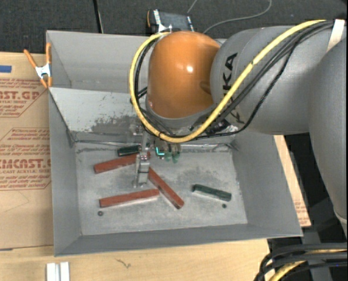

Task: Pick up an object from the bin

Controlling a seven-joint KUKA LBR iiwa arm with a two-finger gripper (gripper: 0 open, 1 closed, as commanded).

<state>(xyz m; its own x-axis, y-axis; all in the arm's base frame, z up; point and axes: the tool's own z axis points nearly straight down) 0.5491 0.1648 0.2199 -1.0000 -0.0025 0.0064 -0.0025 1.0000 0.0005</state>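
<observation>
Your grey metal bin [68,174] has a scuffed, dusty floor; the arm [279,81] with its orange cover reaches in from the right, gripper [141,180] low at the middle, and you cannot tell whether it is open or closed. Its tip stands just beside the far end of a slanted red-brown bar [168,191], flat and narrow, with a second bar [112,166] to the left and a third bar [128,200] nearer. A dark green piece [127,151] lies just beyond, a longer green piece [212,192] to the right

The bin [86,215] is grey; three flat sticks [128,199] are reddish-brown; two small bars [211,192] dark green. The wrist cover [179,75] is glossy orange; its cable [133,78] yellow.
</observation>
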